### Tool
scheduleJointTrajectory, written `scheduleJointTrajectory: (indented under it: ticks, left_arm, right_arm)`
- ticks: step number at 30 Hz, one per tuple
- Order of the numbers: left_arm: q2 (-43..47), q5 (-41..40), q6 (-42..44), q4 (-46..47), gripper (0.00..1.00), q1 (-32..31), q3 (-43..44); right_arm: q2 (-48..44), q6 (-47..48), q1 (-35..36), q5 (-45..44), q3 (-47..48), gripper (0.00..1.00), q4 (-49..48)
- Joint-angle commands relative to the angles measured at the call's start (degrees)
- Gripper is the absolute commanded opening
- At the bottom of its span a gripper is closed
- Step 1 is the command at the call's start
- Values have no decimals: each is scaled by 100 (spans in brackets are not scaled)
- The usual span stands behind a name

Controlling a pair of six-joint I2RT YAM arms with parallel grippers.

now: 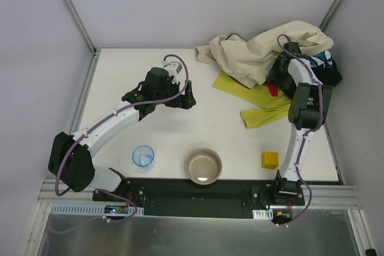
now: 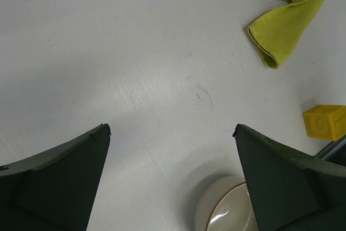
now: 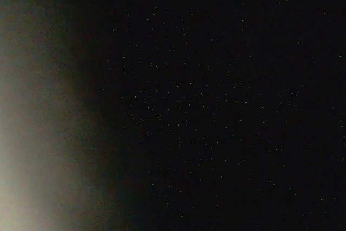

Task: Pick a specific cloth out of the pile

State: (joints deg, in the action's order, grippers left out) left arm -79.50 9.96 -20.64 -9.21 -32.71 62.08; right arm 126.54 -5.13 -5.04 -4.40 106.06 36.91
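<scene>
Bowl [image 1: 203, 166] and cup [image 1: 143, 156] apart from cloth [image 1: 264, 114]

Top external: fixed above and behind my two bases, facing down and forward. It sits far enough back to take in the whole white rectangular tabletop [image 1: 156, 88], both arms, and the heap of mixed fabrics [image 1: 264, 52] at the far right corner.

Left wrist: carried on my left arm, looking steeply down between the dark wedge-shaped fingers [image 2: 59, 182] of my left gripper [image 2: 170, 129], close over the tabletop.

Shared by those two: the folded corner of the large yellow-green cloth [image 1: 264, 115] [image 2: 281, 31], the small yellow cube [image 1: 270, 160] [image 2: 324, 122], and the round cream bowl [image 1: 203, 166] [image 2: 224, 212].

Right wrist: almost wholly black, with a pale blur at the left edge. It is too close to something to resolve anything, so no overlap can be told.
</scene>
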Motion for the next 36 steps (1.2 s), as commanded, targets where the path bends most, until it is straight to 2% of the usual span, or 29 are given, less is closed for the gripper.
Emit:
scheduleJointTrajectory:
  ticks: [1,7,11,12,18,30,36]
  left_arm:
    - [172,-73,-115,139,99,-60,-3]
    - [155,-99,-98,139,99,-60,14]
    - [303,-160,-89,139,99,-60,-3]
    - [356,-161,-89,148,99,-60,-12]
    - [839,-239,-133,130,99,-60,-196]
    - [1543,-99,-484,-45,99,-60,-688]
    - [1728,-3,-739,-213,99,-60,-900]
  right_arm:
    - [485,-50,20,71,468,59,387]
    - [530,37,20,273,477,38,423]
    - [512,90,20,544,503,4,467]
    - [486,82,20,650,495,0,467]
    - [12,-58,12,1204,346,1,362]
    - [-1623,-559,20,2364,-358,1,-139]
    - [-1922,-753,20,2602,-420,1,-289]
